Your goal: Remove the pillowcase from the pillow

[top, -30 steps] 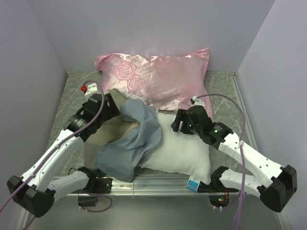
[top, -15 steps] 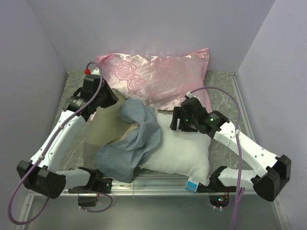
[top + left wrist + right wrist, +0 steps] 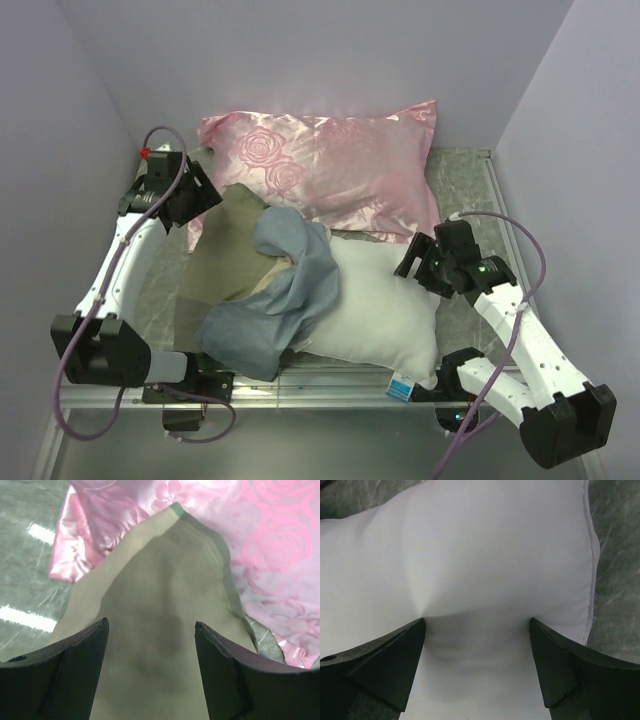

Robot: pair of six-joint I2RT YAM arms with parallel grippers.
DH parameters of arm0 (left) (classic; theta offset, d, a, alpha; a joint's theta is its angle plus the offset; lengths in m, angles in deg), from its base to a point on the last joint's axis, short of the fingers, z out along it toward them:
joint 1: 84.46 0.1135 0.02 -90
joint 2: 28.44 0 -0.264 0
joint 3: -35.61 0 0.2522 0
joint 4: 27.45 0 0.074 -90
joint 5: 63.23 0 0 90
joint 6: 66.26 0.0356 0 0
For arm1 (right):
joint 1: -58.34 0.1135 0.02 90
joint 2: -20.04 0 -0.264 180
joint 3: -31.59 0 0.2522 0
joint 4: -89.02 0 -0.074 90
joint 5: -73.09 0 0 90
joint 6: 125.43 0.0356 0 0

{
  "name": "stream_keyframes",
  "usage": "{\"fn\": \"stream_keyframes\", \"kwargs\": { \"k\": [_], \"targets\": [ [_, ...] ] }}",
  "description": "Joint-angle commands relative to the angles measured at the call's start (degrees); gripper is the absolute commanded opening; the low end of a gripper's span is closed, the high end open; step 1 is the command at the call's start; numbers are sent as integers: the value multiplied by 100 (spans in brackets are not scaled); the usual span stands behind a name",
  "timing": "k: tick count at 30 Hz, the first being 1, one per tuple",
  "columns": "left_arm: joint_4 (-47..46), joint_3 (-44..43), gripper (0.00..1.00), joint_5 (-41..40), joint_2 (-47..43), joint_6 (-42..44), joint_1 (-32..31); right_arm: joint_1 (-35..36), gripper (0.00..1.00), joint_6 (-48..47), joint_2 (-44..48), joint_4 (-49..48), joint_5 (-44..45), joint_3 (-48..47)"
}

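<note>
Stage: nearly stripped | pillow (image 3: 380,310) mostly bare, lower centre | pillowcase (image 3: 275,300) heaped on its left edge, centre-left | your left hand (image 3: 151,625) spread over cloth | right hand (image 3: 476,622) spread, above pillow | to do: drag cover clear

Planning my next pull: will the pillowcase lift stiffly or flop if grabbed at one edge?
Probably floppy: the pillowcase lies bunched in soft folds, so it should drape. Likely light, being thin cloth. It overlaps the pillow, so pulling may drag that.

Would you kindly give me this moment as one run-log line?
left pincer open over pillowcase | right pincer open, above pillow | pillowcase partly overlapping pillow
</note>
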Motion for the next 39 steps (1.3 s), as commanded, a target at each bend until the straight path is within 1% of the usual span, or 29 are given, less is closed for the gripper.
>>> {"fn": "stream_keyframes", "kwargs": {
  "k": [1, 2, 4, 6, 8, 9, 11, 14, 15, 17, 18, 20, 21, 23, 24, 26, 27, 28, 29, 30, 31, 33, 36, 38, 39],
  "targets": [
    [-907, 82, 75, 801, 277, 282, 172, -181, 91, -106, 165, 21, -204, 204],
    [-1170, 83, 75, 1142, 348, 318, 233, -277, 91, -150, 218, -15, -230, 291],
    [-1147, -127, 75, 1479, 629, 396, 260, -418, 94, -264, 411, -42, -283, 371],
    [-1145, -181, 76, 1707, 709, 415, 251, -611, 95, -378, 569, 2, -301, 372],
    [-1330, -76, 77, 1787, 700, 415, 251, -673, 98, -484, 649, 55, -274, 328],
    [-1296, -76, 77, 1935, 805, 423, 251, -743, 98, -493, 641, 81, -274, 319],
    [-1086, -216, 75, 1919, 981, 485, 251, -796, 99, -546, 588, 116, -467, 328],
    [-1067, -172, 69, 1884, 1052, 476, 251, -858, 100, -511, 456, 81, -652, 354],
    [-1076, -155, 60, 1875, 1052, 476, 251, -858, 100, -510, 378, 99, -635, 354],
    [-944, -198, 46, 1884, 1104, 494, 242, -849, 100, -607, 289, 116, -608, 354],
    [-900, -181, 35, 1884, 1113, 502, 242, -866, 100, -651, 237, 73, -660, 363],
    [-909, -129, 21, 1893, 1070, 485, 242, -849, 100, -712, 245, -24, -871, 345],
    [-917, -76, 8, 1893, 1000, 476, 242, -849, 100, -721, 245, -76, -898, 310],
    [-909, -49, 1, 1902, 912, 467, 242, -849, 100, -739, 219, -129, -942, 248],
    [-909, -32, 1, 1884, 876, 459, 242, -840, 100, -730, 210, -252, -977, 257],
    [-856, -23, 0, 1832, 789, 450, 234, -858, 87, -678, 131, -436, -1143, 415],
    [-821, -49, 0, 1779, 745, 432, 233, -849, 79, -625, 70, -542, -1197, 450],
    [-769, -75, 0, 1718, 701, 441, 233, -849, 43, -607, 8, -560, -1232, 433],
    [-681, -102, 0, 1587, 605, 424, 242, -849, 21, -529, -79, -578, -1197, 407],
    [-619, -171, 0, 1472, 560, 406, 242, -849, 7, -493, -98, -630, -1180, 328],
    [-558, -216, 0, 1323, 525, 406, 242, -849, 0, -458, -115, -648, -1145, 258],
    [-347, -347, 0, 989, 463, 397, 295, -849, 0, -431, -212, -483, -883, 30],
    [-224, -392, 0, 743, 437, 406, 443, -910, 0, -475, -352, -79, -277, -882],
    [-214, -374, 0, 680, 341, 380, 506, -1024, 0, -467, -449, 115, -73, -1270],
    [-223, -357, 0, 602, 288, 362, 784, -1199, 0, -484, -501, 343, 15, -1481]
  ]
}}
